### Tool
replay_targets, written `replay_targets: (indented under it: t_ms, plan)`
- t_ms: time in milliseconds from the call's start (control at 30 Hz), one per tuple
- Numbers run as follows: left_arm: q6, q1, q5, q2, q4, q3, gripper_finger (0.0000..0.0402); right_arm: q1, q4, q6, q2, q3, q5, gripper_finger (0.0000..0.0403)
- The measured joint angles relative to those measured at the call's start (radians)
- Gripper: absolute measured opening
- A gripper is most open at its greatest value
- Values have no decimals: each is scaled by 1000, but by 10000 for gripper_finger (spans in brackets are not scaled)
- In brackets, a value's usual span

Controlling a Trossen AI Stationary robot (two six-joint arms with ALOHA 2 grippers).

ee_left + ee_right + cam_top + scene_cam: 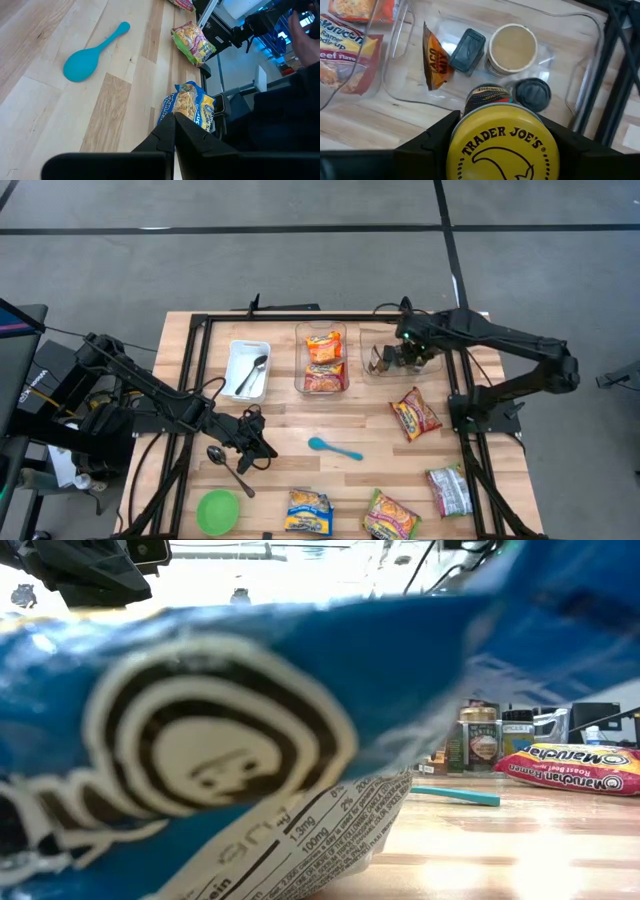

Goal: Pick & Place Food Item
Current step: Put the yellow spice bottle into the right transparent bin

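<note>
From overhead, the right gripper (408,356) is seen above a clear bin (375,366) at the table's far right, but what it carries is hidden there by the arm. The right wrist view settles it: a yellow-lidded jar (501,145) is clamped between the two dark fingers (427,137), poised over the bin, in which an orange packet (434,57), a dark block (468,49), a tan-topped tub (512,46) and a black cap (532,94) lie. The left gripper (258,448) is found well above the table, left of the middle, its fingers pressed together on nothing, as its own wrist view confirms; that view also shows a teal spoon (92,54) and a blue noodle packet (189,104). The low view is largely blocked by that blue packet.
</note>
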Motion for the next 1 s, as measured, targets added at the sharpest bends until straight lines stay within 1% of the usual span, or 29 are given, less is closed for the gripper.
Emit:
replay_targets:
  t_ms: [167, 300, 533, 700, 867, 1000]
  plan:
    - [0, 0, 0, 0, 0, 0, 0, -53, 37, -51, 24, 0, -30, 209]
    - [0, 0, 0, 0, 3, 0, 0, -60, 50, -55, 49, -9, -35, 209]
    - [0, 0, 0, 0, 21, 0, 0, -86, 157, -67, 57, -93, -53, 209]
    - [0, 0, 0, 0, 23, 0, 0, -108, 181, -62, 55, -140, -78, 209]
    - [0, 0, 0, 0, 23, 0, 0, -113, 255, -57, 55, -182, -76, 209]
    - [0, 0, 0, 0, 23, 0, 0, -122, 278, -35, 56, -226, -76, 209]
